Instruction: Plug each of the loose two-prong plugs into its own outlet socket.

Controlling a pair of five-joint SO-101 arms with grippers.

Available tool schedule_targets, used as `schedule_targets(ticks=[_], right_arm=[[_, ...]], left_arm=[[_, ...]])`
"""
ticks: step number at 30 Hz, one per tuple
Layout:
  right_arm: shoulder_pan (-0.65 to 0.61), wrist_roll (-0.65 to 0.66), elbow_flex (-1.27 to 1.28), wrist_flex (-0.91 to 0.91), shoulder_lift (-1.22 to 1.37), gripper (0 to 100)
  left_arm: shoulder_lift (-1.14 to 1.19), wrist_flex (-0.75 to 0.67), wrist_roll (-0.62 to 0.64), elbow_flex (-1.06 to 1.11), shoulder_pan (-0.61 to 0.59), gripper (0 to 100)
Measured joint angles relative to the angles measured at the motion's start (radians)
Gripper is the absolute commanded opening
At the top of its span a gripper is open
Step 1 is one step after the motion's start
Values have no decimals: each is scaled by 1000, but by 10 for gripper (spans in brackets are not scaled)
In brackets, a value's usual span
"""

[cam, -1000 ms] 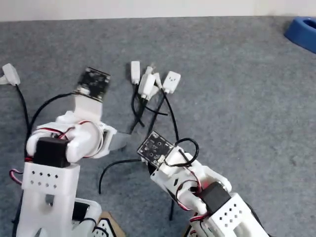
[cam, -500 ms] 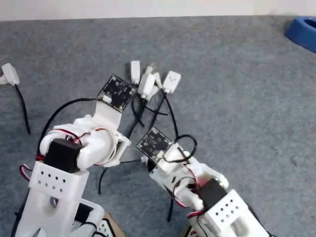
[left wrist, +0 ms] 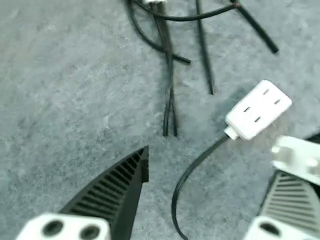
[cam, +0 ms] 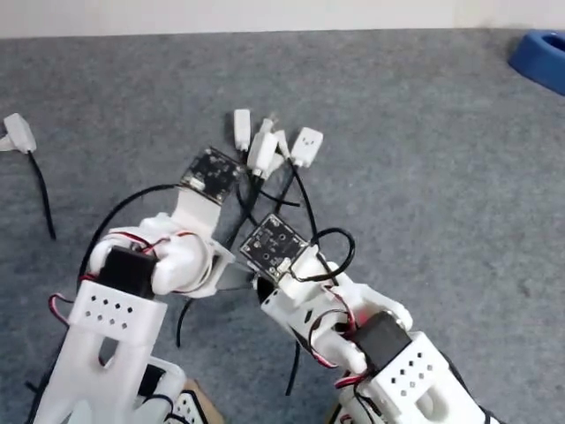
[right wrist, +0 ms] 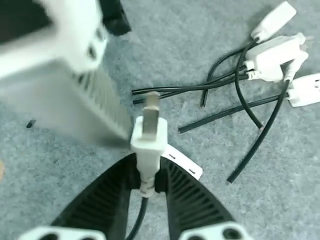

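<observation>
Two-prong plug (right wrist: 148,131): sits clamped by its base in the right gripper (right wrist: 148,172), black fingers (right wrist: 112,200) pressed against either side, prongs pointing away from the wrist. Trails a black cord (right wrist: 141,215) back between the jaws. Outlet socket (left wrist: 257,110): lies flat on the grey carpet (left wrist: 65,90), slotted face up, ahead of the left gripper (left wrist: 212,167), with a black lead (left wrist: 192,175) curling from one end back toward the wrist. Left gripper: hangs with fingers well apart, holding nothing. Shows one ribbed finger (right wrist: 97,97), blurred, just beside the held plug in the right wrist view (too smeared to say whether touching). Loose black cords (left wrist: 169,95): lie on the carpet past the socket. Bunch of white plugs and sockets (cam: 263,150): lies just beyond both arms' wrist boards in the high view. Lone white plug (cam: 18,132): rests well apart at the far left edge. Blue object (cam: 538,55): sits at the far right corner.
</observation>
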Motion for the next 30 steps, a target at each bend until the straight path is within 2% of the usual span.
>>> schedule_targets(ticks=[6, 9, 23, 30], right_arm=[[-3, -2, 37, -40, -3, 7], [-5, 0, 84, -71, 18, 7], [2, 6, 109, -81, 32, 7], [14, 28, 110, -81, 32, 7]], left_arm=[[0, 21, -2, -28, -34, 364], [0, 100, -2, -80, -5, 364], [-2, 184, -2, -209, 12, 364], [0, 213, -2, -288, -101, 364]])
